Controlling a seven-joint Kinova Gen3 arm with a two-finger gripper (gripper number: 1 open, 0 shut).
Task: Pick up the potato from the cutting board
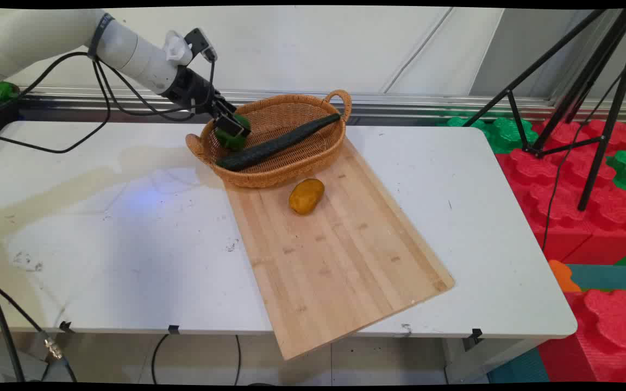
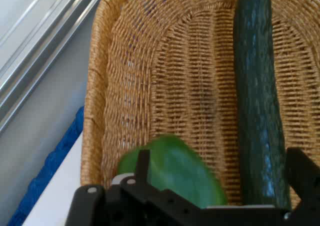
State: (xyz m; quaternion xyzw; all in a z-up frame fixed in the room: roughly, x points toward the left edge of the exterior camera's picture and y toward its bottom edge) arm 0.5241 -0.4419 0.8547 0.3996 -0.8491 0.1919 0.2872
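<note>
Gripper (image 1: 231,130) open at green pepper (image 1: 230,139) in basket (image 1: 291,174); cucumber (image 1: 277,142) lying alongside, running near-left to far-right.

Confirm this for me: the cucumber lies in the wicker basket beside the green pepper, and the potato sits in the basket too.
One part is wrong. The potato is not in the basket; the main view shows it on the wooden cutting board, just in front of the basket. The rest holds: the cucumber lies in the basket, with the green pepper beside it at the gripper.
</note>
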